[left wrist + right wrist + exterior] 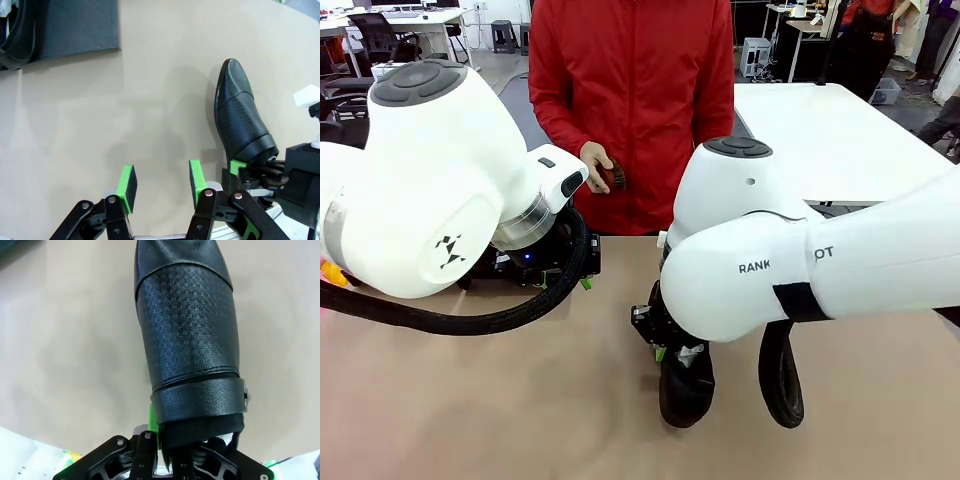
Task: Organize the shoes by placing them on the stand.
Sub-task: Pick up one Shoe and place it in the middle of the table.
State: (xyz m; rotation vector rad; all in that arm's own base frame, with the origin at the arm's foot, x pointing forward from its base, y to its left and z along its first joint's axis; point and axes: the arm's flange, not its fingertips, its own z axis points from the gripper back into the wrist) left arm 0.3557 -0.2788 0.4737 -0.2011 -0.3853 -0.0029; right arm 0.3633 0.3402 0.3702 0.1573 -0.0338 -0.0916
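A: Where is the right end effector (pixel 665 345)?

B: Low over the tan tabletop (pixel 470 400), near the middle and toward the robot's edge. It is pinching the heel end of a black dress shoe (pixel 187 335); in the right wrist view the shoe's embossed upper runs straight away from the fingers, toe pointing off over bare tabletop. In the front view the heel of that shoe hangs down below the arm.

A: And the left end effector (pixel 162 182)?

B: Its 2 green pads (pixel 127 187) are spread with nothing between them, above bare tabletop. The same shoe lies to the right in its wrist view, with the right end effector clamped on its back.

A: Any other shoes?

B: In the left wrist view, the top left corner shows part of a second black shoe (pixel 15 35) with white paper inside, on a matte black stand (pixel 80 27). I cannot tell how far onto the platform it sits.

A: The person?

B: Standing at the far edge in a red jacket (pixel 630 90), 1 hand (pixel 595 165) holding a small dark reddish object (pixel 613 177) in front of the body, apart from both arms.
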